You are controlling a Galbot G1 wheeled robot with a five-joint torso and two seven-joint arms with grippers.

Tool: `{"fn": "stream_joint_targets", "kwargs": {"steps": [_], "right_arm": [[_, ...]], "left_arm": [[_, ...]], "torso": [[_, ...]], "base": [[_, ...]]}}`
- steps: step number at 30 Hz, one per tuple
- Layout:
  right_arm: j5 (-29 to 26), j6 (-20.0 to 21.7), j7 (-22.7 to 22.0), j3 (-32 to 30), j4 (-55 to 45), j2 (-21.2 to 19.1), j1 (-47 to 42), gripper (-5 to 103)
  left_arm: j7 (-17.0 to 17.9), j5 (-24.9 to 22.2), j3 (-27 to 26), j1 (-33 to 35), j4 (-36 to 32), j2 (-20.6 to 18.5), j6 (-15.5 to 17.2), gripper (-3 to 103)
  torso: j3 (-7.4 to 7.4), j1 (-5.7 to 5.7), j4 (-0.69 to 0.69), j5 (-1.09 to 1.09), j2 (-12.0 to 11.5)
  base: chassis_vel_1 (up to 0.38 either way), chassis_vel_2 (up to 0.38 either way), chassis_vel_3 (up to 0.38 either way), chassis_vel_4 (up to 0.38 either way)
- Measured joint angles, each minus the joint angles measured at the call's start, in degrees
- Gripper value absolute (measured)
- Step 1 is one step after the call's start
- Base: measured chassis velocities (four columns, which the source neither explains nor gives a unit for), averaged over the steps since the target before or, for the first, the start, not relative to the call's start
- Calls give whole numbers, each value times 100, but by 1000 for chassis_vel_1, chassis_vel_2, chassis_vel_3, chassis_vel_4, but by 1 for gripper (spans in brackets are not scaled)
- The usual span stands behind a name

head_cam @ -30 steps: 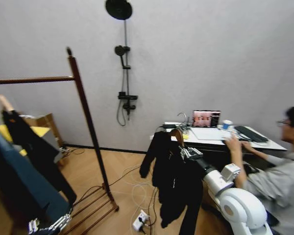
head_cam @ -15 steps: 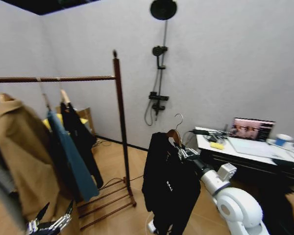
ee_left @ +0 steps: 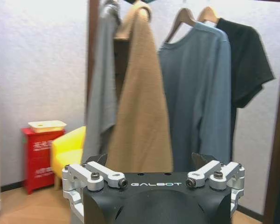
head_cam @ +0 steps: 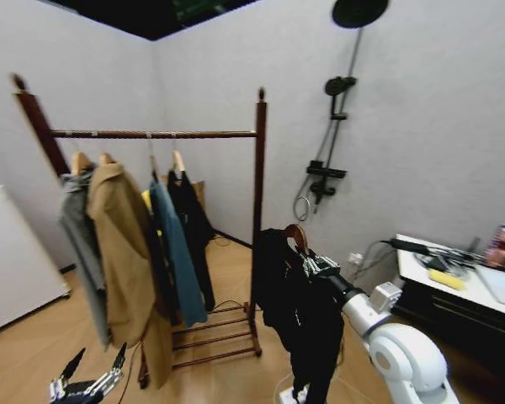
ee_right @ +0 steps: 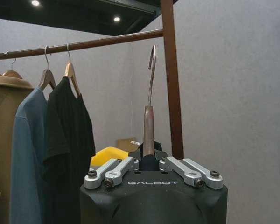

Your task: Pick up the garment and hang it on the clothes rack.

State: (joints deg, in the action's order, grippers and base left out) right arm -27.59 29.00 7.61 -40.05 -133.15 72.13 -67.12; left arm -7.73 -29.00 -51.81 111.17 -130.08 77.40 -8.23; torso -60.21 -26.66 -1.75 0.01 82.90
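Beside the clothes rack (head_cam: pixel 258 210), your right gripper (head_cam: pixel 313 265) has its fingers clenched on the hanger neck, so the garment (head_cam: pixel 299 316) hangs free with the hook up toward the rail, while your left gripper (head_cam: pixel 88 383) waits low, fingers spread.

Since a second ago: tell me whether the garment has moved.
Yes. The garment, held by the right gripper, has swung from beside the desk toward the rack end post.
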Motion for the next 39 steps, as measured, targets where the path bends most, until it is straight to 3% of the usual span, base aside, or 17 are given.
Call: {"fn": "stream_joint_targets", "kwargs": {"steps": [13, 30, 36, 39], "right_arm": [[91, -199, 52, -73, 48, -19, -76, 13], [308, -171, 216, 86, 49, -33, 82, 13], [128, 42, 85, 20, 12, -230, 292, 13], [-69, 147, -27, 25, 104, -582, 653, 13]], "left_arm": [[0, 0, 0, 0, 0, 0, 0, 100], [0, 0, 0, 0, 0, 0, 0, 100], [-1, 0, 0, 0, 0, 0, 0, 100], [0, 0, 0, 0, 0, 0, 0, 100]], "torso": [[0, 1, 1, -1, 0], [0, -3, 0, 0, 0], [-1, -4, -1, 1, -1], [-1, -4, 1, -2, -1]], "base": [[75, 113, 107, 81], [-159, 161, 165, -156], [-101, 138, 142, -93], [20, 65, 61, 21]]}}
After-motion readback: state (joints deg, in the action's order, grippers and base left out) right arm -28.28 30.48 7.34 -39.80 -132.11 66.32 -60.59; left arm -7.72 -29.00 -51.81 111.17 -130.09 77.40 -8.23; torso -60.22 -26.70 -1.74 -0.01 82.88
